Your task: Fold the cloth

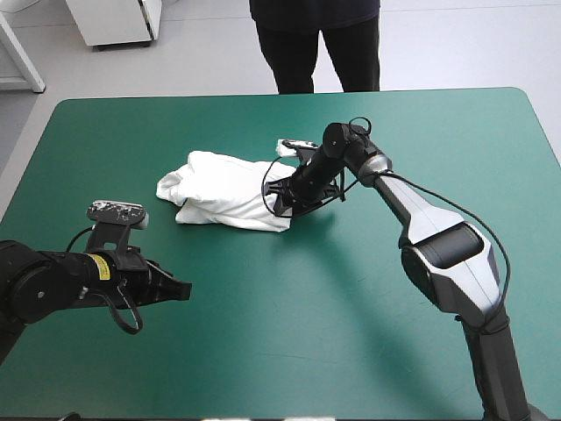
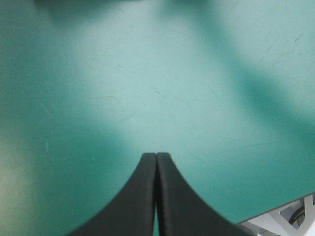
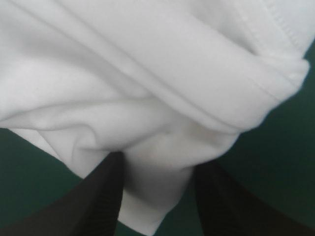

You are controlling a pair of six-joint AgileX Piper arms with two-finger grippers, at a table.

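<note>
1. T-shirt point(image 1: 223, 189): a white, loosely folded bundle lying on the teal-green cover point(image 1: 351, 351), around the table's middle and somewhat toward the far edge. Creases and a stitched hem show in the right wrist view point(image 3: 147, 88).
2. Right gripper point(image 1: 279, 203): down at the bundle's right end, arm reaching in from the right. Right wrist view point(image 3: 157, 167): the black fingers point(image 3: 106, 196) stand apart, unclenched, with a drooping corner of the T-shirt between them. Not pinched on the cloth as far as I can see.
3. Dark teal-green cover point(image 3: 275, 147) shows on either side of that corner.
4. Left gripper point(image 1: 184, 291): raised well over the near-left part of the table, well apart from the T-shirt. Left wrist view point(image 2: 156, 156): fingers clenched, meeting in one pointed arch, nothing between them.
5. Ahead of the left gripper, only bare cover point(image 2: 147, 73).
</note>
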